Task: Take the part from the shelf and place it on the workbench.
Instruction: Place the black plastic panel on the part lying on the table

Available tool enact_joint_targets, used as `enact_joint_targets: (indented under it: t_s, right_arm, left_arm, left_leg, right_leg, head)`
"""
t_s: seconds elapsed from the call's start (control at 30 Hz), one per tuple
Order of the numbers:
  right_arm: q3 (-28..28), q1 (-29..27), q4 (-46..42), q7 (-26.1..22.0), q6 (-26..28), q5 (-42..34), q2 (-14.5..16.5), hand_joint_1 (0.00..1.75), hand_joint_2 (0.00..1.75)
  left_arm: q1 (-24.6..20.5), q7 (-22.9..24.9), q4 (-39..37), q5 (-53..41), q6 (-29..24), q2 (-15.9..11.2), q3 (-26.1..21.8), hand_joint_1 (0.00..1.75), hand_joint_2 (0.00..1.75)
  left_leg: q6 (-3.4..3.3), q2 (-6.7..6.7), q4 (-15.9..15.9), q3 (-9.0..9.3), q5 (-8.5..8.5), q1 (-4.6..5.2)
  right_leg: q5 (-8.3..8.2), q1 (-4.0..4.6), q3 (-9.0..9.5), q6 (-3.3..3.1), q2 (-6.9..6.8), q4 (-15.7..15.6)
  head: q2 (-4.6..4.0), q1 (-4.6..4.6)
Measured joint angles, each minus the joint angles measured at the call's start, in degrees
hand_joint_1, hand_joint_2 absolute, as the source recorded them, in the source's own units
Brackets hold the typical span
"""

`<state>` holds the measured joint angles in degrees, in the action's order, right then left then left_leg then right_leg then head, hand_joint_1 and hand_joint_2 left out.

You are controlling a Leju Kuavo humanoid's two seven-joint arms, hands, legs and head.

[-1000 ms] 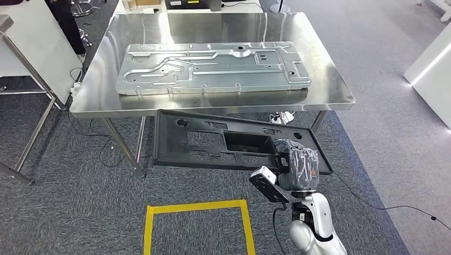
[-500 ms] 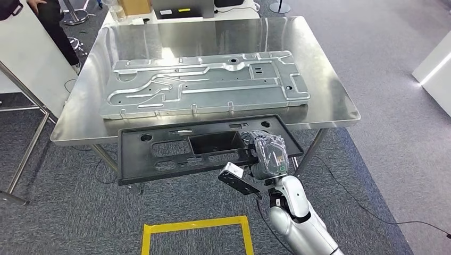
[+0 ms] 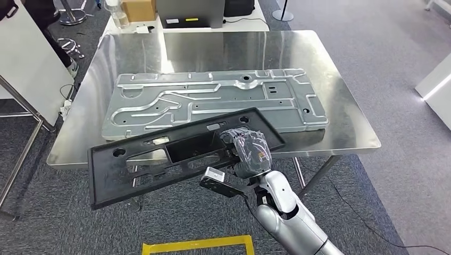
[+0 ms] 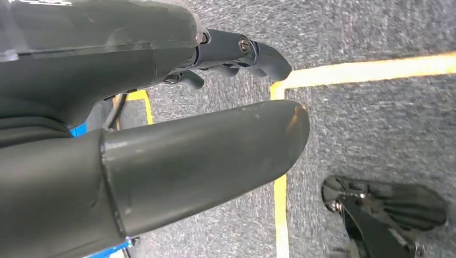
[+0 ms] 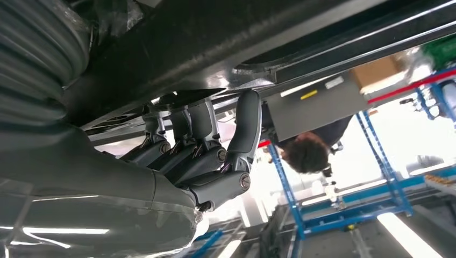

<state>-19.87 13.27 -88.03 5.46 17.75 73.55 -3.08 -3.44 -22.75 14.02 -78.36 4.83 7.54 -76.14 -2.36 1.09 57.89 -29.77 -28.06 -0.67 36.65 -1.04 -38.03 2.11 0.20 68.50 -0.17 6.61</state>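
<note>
The part is a long black plastic panel (image 3: pixel 106 175) with cutouts. My right hand (image 3: pixel 249 151) grips it near its right end, fingers (image 5: pixel 212 145) hooked around an inner edge of the panel (image 5: pixel 226 37). The panel hangs tilted: its right end overlaps the front edge of the steel workbench (image 3: pixel 348 130), and its left end sags lower in front of the bench. A large stamped silver metal plate (image 3: pixel 213 98) lies across the middle of the bench, just behind the panel. My left hand (image 4: pixel 177 123) hangs over the carpet, holding nothing, thumb apart from the fingers.
A white board on a metal frame (image 3: pixel 26 69) stands left of the bench, with a person (image 3: pixel 40 10) behind it. A cardboard box (image 3: pixel 138 8) and a bottle sit beyond the far edge. Yellow tape (image 3: pixel 197 245) marks the carpet near my feet.
The view has moved closer to the bench. My right hand has moved the black panel from in front of the tabletop to over its front edge, and the panel's left end now tilts down.
</note>
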Motion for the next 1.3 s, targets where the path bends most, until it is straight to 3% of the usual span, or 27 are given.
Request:
enact_joint_targets:
  t_s: [0.07,0.1,0.13,0.23,0.3,0.33,0.4,0.43,0.47,0.5,0.57,0.6,0.63,0.7,0.73,0.8,0.83,0.9,0.93,0.97,1.0,1.07,1.13,1.23,1.3]
  right_arm:
    - [0.03,-0.03,-0.24,0.76,0.20,-0.56,-0.67,1.75,1.75]
    - [0.08,-0.10,-0.38,1.09,0.32,-0.78,-1.08,1.75,1.75]
    - [0.15,-0.17,-0.54,1.31,0.44,-0.91,-1.44,1.75,1.75]
    - [0.49,-0.14,-1.20,1.64,0.57,-1.08,-2.34,1.75,1.75]
    - [0.75,-0.13,-1.42,1.78,0.66,-1.10,-2.68,1.75,1.75]
    - [0.92,-0.19,-1.43,1.95,0.70,-1.11,-2.80,1.75,1.75]
    - [1.58,-0.56,-1.43,2.43,0.78,-1.12,-3.16,1.75,1.75]
    - [2.18,-0.86,-1.43,2.61,0.81,-1.19,-3.41,1.75,1.75]
    - [2.96,-1.20,-1.43,2.69,0.82,-1.32,-3.67,1.75,1.75]
    - [3.83,-1.52,-1.43,2.69,0.82,-1.50,-3.91,1.75,1.75]
    - [5.45,-2.08,-1.38,2.62,0.82,-1.94,-4.31,1.75,1.75]
    - [6.12,-2.28,-1.36,2.55,0.85,-2.15,-4.47,1.75,1.75]
    - [6.73,-2.51,-1.33,2.48,0.88,-2.33,-4.65,1.75,1.75]
    - [7.76,-2.92,-1.37,2.37,0.93,-2.50,-5.00,1.75,1.75]
    - [8.17,-3.10,-1.39,2.35,0.92,-2.50,-5.21,1.75,1.75]
    - [8.79,-3.18,-1.45,2.31,0.91,-2.49,-5.46,1.75,1.75]
    - [9.02,-3.26,-1.43,2.29,0.89,-2.49,-5.52,1.75,1.75]
    - [9.30,-3.52,-1.32,2.30,0.86,-2.50,-5.57,1.75,1.75]
    - [9.35,-3.70,-1.26,2.31,0.85,-2.50,-5.61,1.75,1.75]
    - [9.40,-3.84,-1.22,2.32,0.85,-2.50,-5.64,1.75,1.75]
    - [9.46,-3.93,-1.20,2.32,0.85,-2.50,-5.69,1.75,1.75]
    - [9.67,-4.04,-1.16,2.32,0.85,-2.50,-5.83,1.75,1.75]
    - [9.97,-4.19,-1.08,2.31,0.78,-2.51,-5.98,1.75,1.75]
    - [10.28,-4.24,-1.11,2.32,0.75,-2.51,-6.05,1.75,1.75]
    - [10.35,-4.18,-1.22,2.30,0.75,-2.49,-6.05,1.75,1.75]
  left_arm:
    - [0.26,0.00,-0.10,0.08,0.04,0.05,-0.03,0.00,0.00]
    - [0.24,0.00,-0.15,0.16,0.04,0.08,-0.04,0.00,0.00]
    - [0.20,0.02,-0.19,0.26,0.04,0.09,-0.04,0.00,0.00]
    - [0.02,0.11,-0.21,0.44,0.04,0.08,-0.04,0.00,0.00]
    - [-0.06,0.15,-0.22,0.50,0.04,0.09,-0.05,0.00,0.00]
    - [-0.11,0.15,-0.23,0.52,0.04,0.10,-0.05,0.00,0.00]
    - [-0.13,0.16,-0.25,0.57,0.04,0.11,-0.05,0.00,0.00]
    - [-0.05,0.18,-0.25,0.61,0.04,0.09,-0.07,0.00,0.00]
    - [0.04,0.20,-0.25,0.65,0.04,0.07,-0.09,0.00,0.00]
    - [0.13,0.22,-0.25,0.68,0.04,0.03,-0.11,0.00,0.00]
    - [0.35,0.27,-0.26,0.72,0.04,-0.01,-0.15,0.00,0.00]
    - [0.38,0.28,-0.27,0.73,0.04,-0.02,-0.15,0.00,0.00]
    - [0.37,0.31,-0.28,0.74,0.04,-0.02,-0.16,0.00,0.00]
    - [0.24,0.33,-0.29,0.76,0.03,0.00,-0.16,0.00,0.00]
    - [0.20,0.33,-0.30,0.76,0.03,0.02,-0.16,0.00,0.00]
    - [0.13,0.31,-0.29,0.76,0.03,0.02,-0.16,0.00,0.00]
    - [0.09,0.31,-0.30,0.76,0.03,0.01,-0.16,0.00,0.00]
    - [0.05,0.31,-0.30,0.76,0.02,-0.03,-0.16,0.00,0.00]
    - [0.06,0.31,-0.30,0.76,0.02,-0.03,-0.16,0.00,0.00]
    - [0.09,0.32,-0.30,0.76,0.02,-0.03,-0.16,0.00,0.00]
    - [0.11,0.32,-0.30,0.76,0.02,-0.03,-0.16,0.00,0.00]
    - [0.16,0.33,-0.35,0.76,0.03,0.07,-0.17,0.00,0.00]
    - [0.05,0.32,-0.45,0.75,0.04,0.20,-0.17,0.00,0.00]
    - [-0.15,0.33,-0.49,0.76,0.03,0.18,-0.17,0.00,0.00]
    - [-0.29,0.32,-0.51,0.76,0.02,0.11,-0.17,0.00,0.00]
  left_leg:
    - [0.50,0.15,-0.03,1.65,-1.65,0.02]
    - [0.85,0.24,-0.10,2.07,-2.27,0.02]
    - [1.22,0.32,-0.11,2.35,-2.63,0.04]
    - [2.31,0.17,2.81,1.58,-1.41,0.00]
    - [2.69,-0.16,9.36,-2.25,-0.78,-0.08]
    - [2.81,-0.30,12.91,-4.73,-1.74,-0.11]
    - [3.11,-0.46,16.94,-8.96,-5.60,-0.13]
    - [3.23,-0.54,16.87,-10.11,-7.05,-0.13]
    - [3.23,-0.61,15.31,-10.55,-7.09,-0.13]
    - [3.12,-0.68,12.44,-10.41,-5.32,-0.14]
    - [2.65,-0.82,5.61,-9.86,1.70,-0.07]
    - [2.34,-0.84,3.39,-9.71,4.45,0.02]
    - [1.94,-0.83,2.31,-9.71,5.94,0.10]
    - [1.03,-0.77,2.04,-9.16,5.59,0.13]
    - [0.59,-0.74,1.83,-8.58,5.33,0.06]
    - [-0.04,-0.71,1.41,-7.22,4.61,-0.04]
    - [-0.24,-0.69,1.31,-6.60,4.08,0.00]
    - [-0.41,-0.61,1.28,-5.22,2.79,0.11]
    - [-0.43,-0.55,1.28,-4.31,2.05,0.18]
    - [-0.43,-0.49,1.28,-3.28,1.29,0.29]
    - [-0.41,-0.46,1.27,-2.17,0.50,0.42]
    - [-0.26,-0.45,1.23,-0.32,-1.06,0.65]
    - [0.21,-0.23,1.06,0.75,-2.20,0.71]
    - [1.16,-0.13,1.66,1.52,-2.35,0.78]
    - [1.77,-0.36,5.40,-0.19,-2.62,0.71]
  right_leg:
    - [-8.35,0.14,0.06,-0.38,-0.17,-6.24]
    - [-11.64,0.37,0.13,-0.77,-0.17,-8.08]
    - [-13.49,0.60,0.16,-1.21,-0.14,-8.99]
    - [-12.71,0.59,1.94,-2.63,0.10,-10.05]
    - [-11.87,0.38,3.88,-3.36,0.12,-10.93]
    - [-11.29,0.37,4.76,-3.56,0.11,-11.15]
    - [-9.88,0.37,6.45,-3.63,0.13,-11.27]
    - [-9.10,0.37,7.42,-3.58,0.15,-11.28]
    - [-8.30,0.35,8.48,-3.47,0.18,-11.28]
    - [-7.44,0.33,9.59,-3.30,0.19,-11.27]
    - [-5.68,0.38,11.20,-2.76,0.24,-11.04]
    - [-4.84,0.49,11.61,-2.39,0.29,-10.91]
    - [-4.29,0.61,11.97,-1.95,0.35,-10.80]
    - [-3.98,0.71,12.51,-1.17,0.40,-10.49]
    - [-4.26,0.64,12.38,-0.84,0.36,-9.52]
    - [-4.29,0.44,9.56,-0.33,0.22,-4.52]
    - [-3.58,0.37,7.15,-0.08,0.15,-0.95]
    - [-0.35,0.31,2.29,0.14,0.12,4.60]
    - [1.05,0.32,0.68,0.08,0.12,5.33]
    - [1.39,0.36,-0.19,-0.12,0.11,4.46]
    - [0.17,0.46,-0.40,-0.42,0.11,2.12]
    - [-6.92,0.98,-0.09,-1.52,0.18,-4.31]
    - [-12.17,1.59,0.14,-2.60,0.21,-8.06]
    - [-12.26,1.54,1.50,-3.26,0.24,-9.26]
    - [-11.71,1.16,3.19,-3.73,0.30,-10.20]
  head:
    - [0.00,-0.08]
    - [0.00,-0.15]
    - [0.00,-0.22]
    - [0.01,-0.28]
    - [0.01,-0.31]
    - [0.00,-0.31]
    - [0.00,-0.30]
    - [0.00,-0.31]
    - [0.00,-0.31]
    - [0.00,-0.31]
    - [0.00,-0.30]
    - [0.00,-0.29]
    - [0.00,-0.30]
    - [0.00,-0.32]
    - [0.00,-0.31]
    - [0.01,-0.28]
    - [0.01,-0.26]
    - [0.01,-0.27]
    - [0.01,-0.27]
    - [0.00,-0.27]
    - [0.00,-0.27]
    - [0.00,-0.33]
    - [0.00,-0.29]
    - [0.00,-0.24]
    - [0.00,-0.29]
